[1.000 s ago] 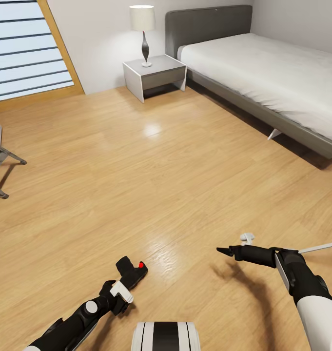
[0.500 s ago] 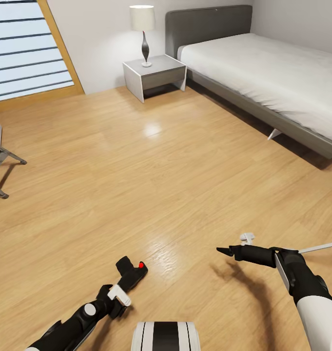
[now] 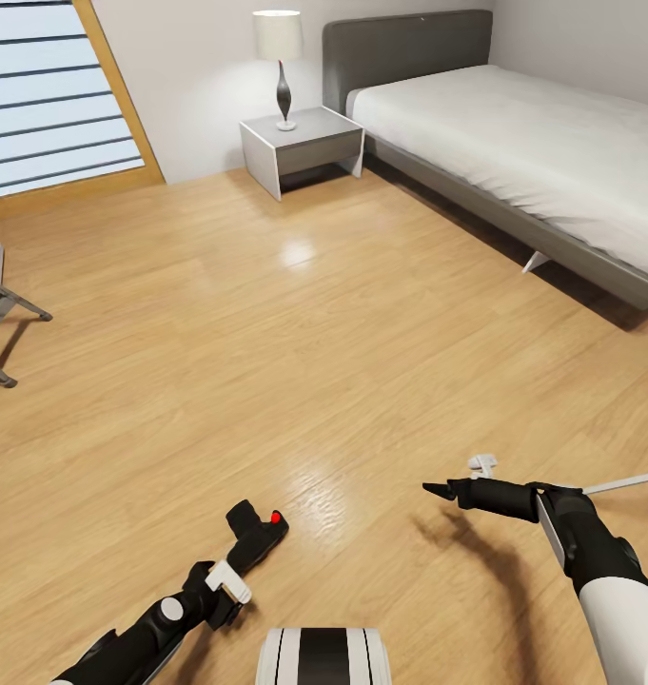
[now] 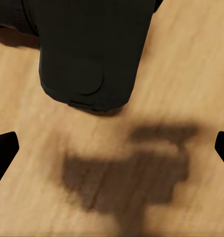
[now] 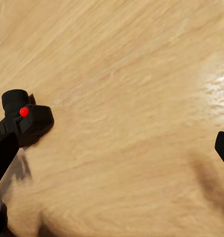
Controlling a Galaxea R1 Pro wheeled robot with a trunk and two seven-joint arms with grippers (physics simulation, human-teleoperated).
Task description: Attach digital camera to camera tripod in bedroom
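Observation:
The digital camera (image 3: 258, 533) is a small black box with a red dot, lying on the wood floor of the bedroom. My left gripper (image 3: 230, 580) hovers just behind it, open. In the left wrist view the digital camera (image 4: 92, 49) lies beyond the spread fingertips (image 4: 3, 150), untouched. My right gripper (image 3: 440, 491) is off to the right above the floor, open and empty. The right wrist view has the digital camera (image 5: 26, 123) far off near one fingertip (image 5: 3, 153). The camera tripod is out of view as a whole. A thin silver rod (image 3: 626, 482) enters at the right edge; what it belongs to I cannot tell.
A grey-framed bed (image 3: 514, 205) with a white mattress runs along the back right. Left of it stands a grey nightstand (image 3: 303, 145) with a lamp (image 3: 280, 67). Grey folding legs (image 3: 2, 328) stick in at the left edge. Open wood floor (image 3: 295, 333) lies ahead.
My left gripper has drawn back from the digital camera toward the lower left. The camera stays on the floor and the right arm has not moved.

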